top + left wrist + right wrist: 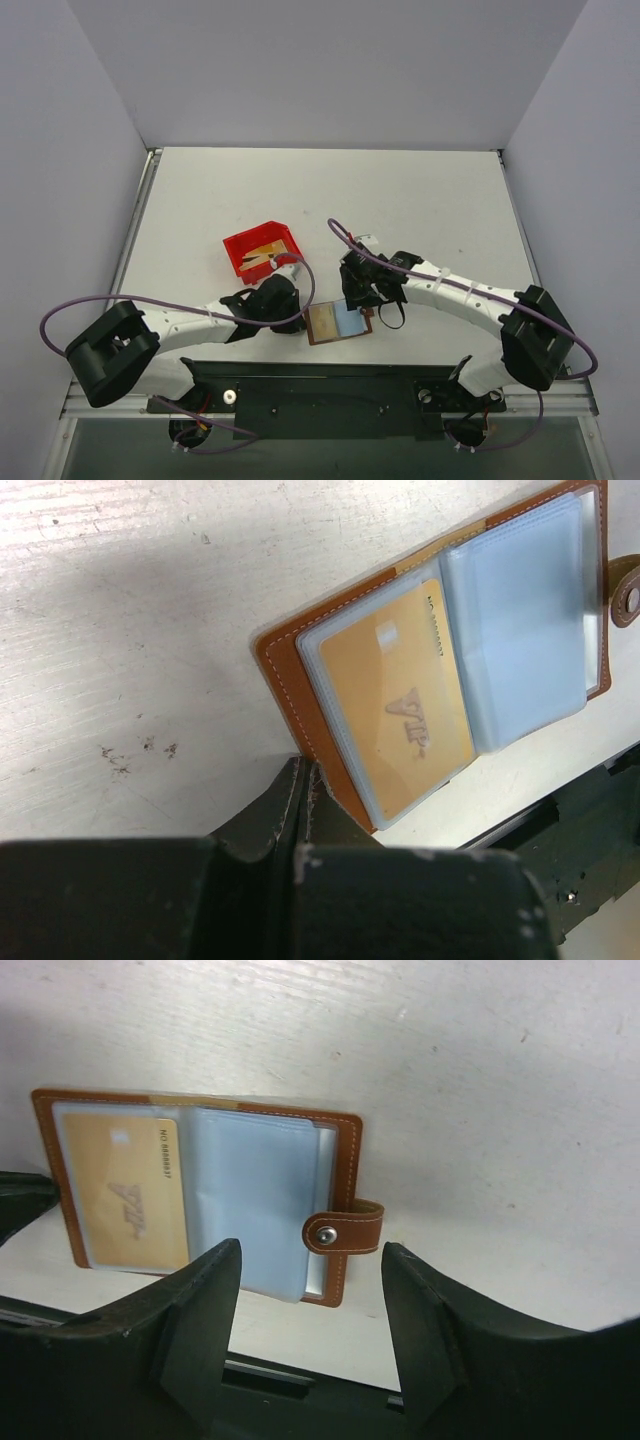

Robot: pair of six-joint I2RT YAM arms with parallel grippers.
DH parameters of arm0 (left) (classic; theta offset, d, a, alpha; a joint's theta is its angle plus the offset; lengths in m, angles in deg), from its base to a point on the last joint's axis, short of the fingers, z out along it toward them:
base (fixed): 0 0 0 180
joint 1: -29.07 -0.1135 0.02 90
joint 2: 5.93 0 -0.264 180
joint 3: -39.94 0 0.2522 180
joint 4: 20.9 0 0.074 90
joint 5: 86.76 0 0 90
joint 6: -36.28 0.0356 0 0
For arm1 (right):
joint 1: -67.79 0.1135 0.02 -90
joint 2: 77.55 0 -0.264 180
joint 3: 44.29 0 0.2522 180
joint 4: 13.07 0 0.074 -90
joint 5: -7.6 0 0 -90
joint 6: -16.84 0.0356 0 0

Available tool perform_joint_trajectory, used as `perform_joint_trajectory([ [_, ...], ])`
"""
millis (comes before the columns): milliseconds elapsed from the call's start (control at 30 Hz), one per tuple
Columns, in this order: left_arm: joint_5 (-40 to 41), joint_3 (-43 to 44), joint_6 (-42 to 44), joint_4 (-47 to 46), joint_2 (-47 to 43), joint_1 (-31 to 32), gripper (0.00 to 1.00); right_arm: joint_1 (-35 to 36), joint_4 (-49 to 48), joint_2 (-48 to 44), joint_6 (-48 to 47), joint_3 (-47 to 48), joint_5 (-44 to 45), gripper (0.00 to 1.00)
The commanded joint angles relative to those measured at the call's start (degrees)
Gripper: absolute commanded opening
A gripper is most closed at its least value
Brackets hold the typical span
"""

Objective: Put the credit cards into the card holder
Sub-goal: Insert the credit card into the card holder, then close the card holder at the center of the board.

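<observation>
Near table [420, 200] edge, open card holder [340, 322], left hand [303, 777] closed, perhaps touching its corner, right hand [312, 1255] wide.

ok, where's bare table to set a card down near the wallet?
Free: the far half of the table, beyond the red bin to its far edge; also the patch behind the right arm. Crowded: near centre, where the open card holder sits between left pincer and right pincer, bin just behind.
</observation>
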State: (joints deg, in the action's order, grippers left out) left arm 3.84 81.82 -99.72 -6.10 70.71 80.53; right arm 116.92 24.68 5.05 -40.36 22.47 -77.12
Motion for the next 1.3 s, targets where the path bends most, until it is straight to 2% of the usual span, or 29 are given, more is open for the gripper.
perform_joint_trajectory([
  [0,1.24,1.41,1.35,1.69,1.23,0.31,0.0,0.1,4.75,1.67,1.48,0.62,4.83,0.55],
  [600,1.42,1.15,1.26,1.69,1.41,0.31,0.0,0.1,4.14,8.54,1.22,1.5,4.39,0.54],
  [733,1.33,1.24,1.35,1.69,1.76,0.31,0.0,0.18,4.31,8.36,1.31,0.8,5.27,0.46],
  [967,1.25,1.06,1.35,1.6,1.49,0.31,0.0,0.18,5.72,7.92,1.66,0.97,7.2,0.25],
  [1267,1.51,0.97,1.35,1.69,1.23,0.31,0.0,0.18,8.79,7.13,1.48,1.59,10.01,0.1],
])
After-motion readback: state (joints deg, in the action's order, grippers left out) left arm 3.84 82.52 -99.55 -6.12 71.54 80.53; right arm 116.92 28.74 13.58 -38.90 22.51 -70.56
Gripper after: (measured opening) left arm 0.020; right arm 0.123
